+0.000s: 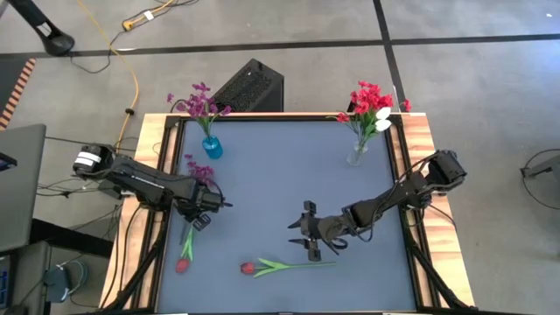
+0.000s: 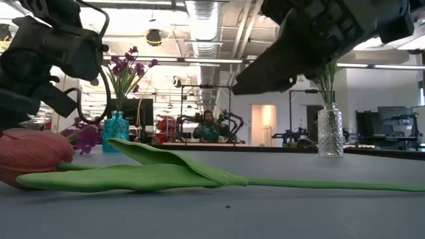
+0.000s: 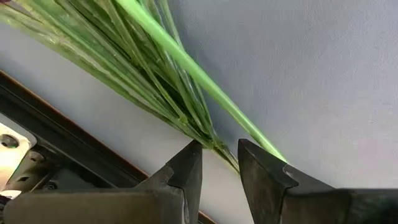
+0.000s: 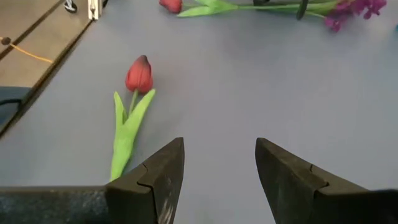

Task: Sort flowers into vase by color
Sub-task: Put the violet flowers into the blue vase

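Observation:
My left gripper (image 1: 204,208) is low over the table's left side, its fingers a narrow gap apart (image 3: 220,163). The thin stem end (image 3: 219,151) of a purple spray (image 1: 199,171) runs into that gap. The spray lies on the mat. A red tulip (image 1: 185,259) lies beside it, and its bright stem (image 3: 205,87) passes by one finger. My right gripper (image 1: 306,233) is open and empty above the mat (image 4: 219,163), just beyond a second red tulip (image 1: 249,268) that lies flat near the front edge. This second tulip also shows in the right wrist view (image 4: 139,73) and in the low view (image 2: 33,156). My left gripper's fingers (image 3: 186,171) stand on either side of the purple spray's stem end (image 3: 219,151), coming low along the mat. The gap looks wider than the stem. I cannot tell whether a finger touches it. The spray lies on the mat.
A blue vase (image 1: 212,147) with purple flowers stands at the far left. A clear glass vase (image 1: 357,155) with red and white flowers stands at the far right. The blue mat (image 1: 280,175) has a wooden frame (image 1: 420,140) around it. A person sits far back in the room (image 2: 209,125).

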Motion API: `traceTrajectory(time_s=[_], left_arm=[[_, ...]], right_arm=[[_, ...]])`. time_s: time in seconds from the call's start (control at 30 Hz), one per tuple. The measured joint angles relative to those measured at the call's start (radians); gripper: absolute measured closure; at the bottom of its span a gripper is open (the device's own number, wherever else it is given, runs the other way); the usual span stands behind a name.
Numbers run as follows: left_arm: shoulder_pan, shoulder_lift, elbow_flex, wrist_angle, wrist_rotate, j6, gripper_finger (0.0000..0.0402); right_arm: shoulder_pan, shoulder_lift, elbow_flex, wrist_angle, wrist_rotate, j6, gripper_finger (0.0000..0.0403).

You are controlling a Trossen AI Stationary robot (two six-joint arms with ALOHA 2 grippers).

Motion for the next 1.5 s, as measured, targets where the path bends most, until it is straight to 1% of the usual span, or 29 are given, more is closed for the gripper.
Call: traceTrajectory(time_s=[0.2,0.43,0.5,0.57,0.6,0.67,0.73,0.87,0.93,1.03,1.27,1.43,1.5], left_arm=[[0.0,0.026,0.0,0.029,-0.027,-0.006,0.0308],[0.0,0.115,0.005,0.084,-0.03,0.047,0.0309],[0.0,0.123,0.016,0.082,-0.048,0.071,0.0317],[-0.004,0.12,0.039,0.073,-0.078,0.094,0.0337],[-0.008,0.118,0.055,0.073,-0.104,0.106,0.035],[-0.015,0.111,0.094,0.124,-0.202,0.141,0.0382],[-0.021,0.102,0.135,0.145,-0.263,0.17,0.0393],[-0.025,0.097,0.247,0.097,-0.362,0.249,0.0398],[-0.023,0.093,0.318,0.087,-0.431,0.298,0.0399],[-0.025,0.094,0.433,0.026,-0.526,0.379,0.04],[-0.066,0.094,0.675,-0.026,-0.768,0.584,0.0401],[-0.12,0.093,0.784,-0.049,-0.918,0.712,0.0401],[-0.153,0.075,0.798,-0.041,-1.017,0.727,0.0401]], right_arm=[[-0.013,0.024,0.001,0.022,-0.006,0.001,0.018],[-0.009,0.025,0.0,0.012,-0.03,-0.001,0.018],[-0.002,0.025,0.0,0.01,-0.03,-0.002,0.018],[-0.004,0.025,0.0,0.006,-0.03,-0.002,0.018],[-0.004,0.025,0.0,0.005,-0.031,-0.002,0.018],[-0.005,0.025,0.0,0.005,-0.031,-0.002,0.018],[-0.005,0.025,0.0,0.005,-0.031,-0.002,0.018],[-0.005,0.025,0.0,0.008,-0.031,-0.002,0.018],[-0.005,0.025,0.0,0.009,-0.031,-0.001,0.018],[-0.005,0.025,0.0,0.009,-0.031,0.0,0.018],[-0.004,0.025,0.0,0.009,-0.03,0.001,0.018],[-0.004,0.025,0.0,0.009,-0.03,0.001,0.018],[-0.004,0.025,0.0,0.009,-0.03,0.001,0.018]])
